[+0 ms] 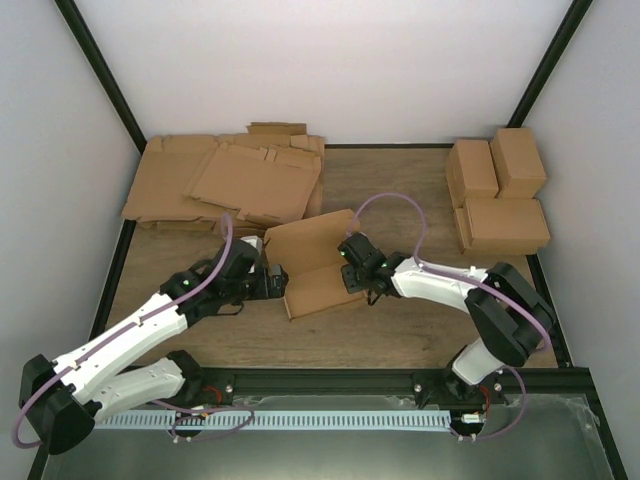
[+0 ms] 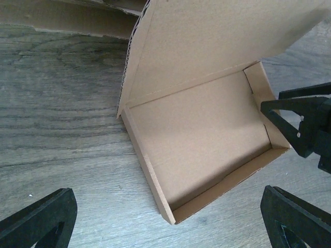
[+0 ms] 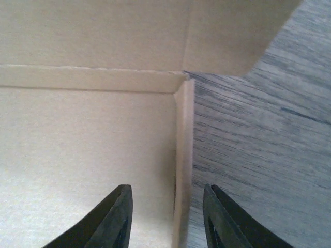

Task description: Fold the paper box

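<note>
Top camera up high behind the near edge, looking down over the whole table (image 1: pixel 400 190); left wrist camera back a bit, angled down into the open paper box (image 2: pixel 201 134); right wrist camera right in close on one box corner; all three share that box.

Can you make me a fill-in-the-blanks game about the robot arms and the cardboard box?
1. The paper box lies with its lid ____.
2. The right gripper has one finger inside the box and one outside, straddling a side ____.
3. The left gripper is wide open and holds ____.
4. The flat cardboard sheets lie at the far ____ corner of the table.
Missing words: open; wall; nothing; left.
</note>
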Controlling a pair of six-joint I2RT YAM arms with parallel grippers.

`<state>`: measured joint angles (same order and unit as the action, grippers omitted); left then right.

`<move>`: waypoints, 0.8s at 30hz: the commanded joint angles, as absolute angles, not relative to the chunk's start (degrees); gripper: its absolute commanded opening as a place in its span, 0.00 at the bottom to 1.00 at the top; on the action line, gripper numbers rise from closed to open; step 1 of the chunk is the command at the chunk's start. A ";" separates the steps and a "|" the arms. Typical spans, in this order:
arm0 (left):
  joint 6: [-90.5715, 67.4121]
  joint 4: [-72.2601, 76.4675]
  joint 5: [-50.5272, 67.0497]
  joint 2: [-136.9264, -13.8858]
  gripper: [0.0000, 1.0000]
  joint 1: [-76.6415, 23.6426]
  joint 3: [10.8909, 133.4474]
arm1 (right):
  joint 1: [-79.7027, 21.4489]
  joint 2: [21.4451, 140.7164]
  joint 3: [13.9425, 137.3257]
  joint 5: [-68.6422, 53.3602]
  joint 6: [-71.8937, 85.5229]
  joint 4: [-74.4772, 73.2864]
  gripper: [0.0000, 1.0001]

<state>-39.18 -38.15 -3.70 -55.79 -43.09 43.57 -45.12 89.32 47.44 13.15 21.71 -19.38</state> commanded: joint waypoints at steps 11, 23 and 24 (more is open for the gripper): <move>-43.82 -32.28 -2.11 -55.16 1.00 -41.51 39.22 | -42.36 87.45 47.80 10.89 20.03 -16.50 0.42; -44.71 -31.32 -4.82 -52.38 1.00 -41.42 38.60 | -42.36 94.05 50.37 15.62 22.46 -12.19 0.31; -44.82 -31.27 -4.91 -52.20 1.00 -41.46 38.47 | -42.34 94.49 50.29 15.72 22.62 -11.25 0.30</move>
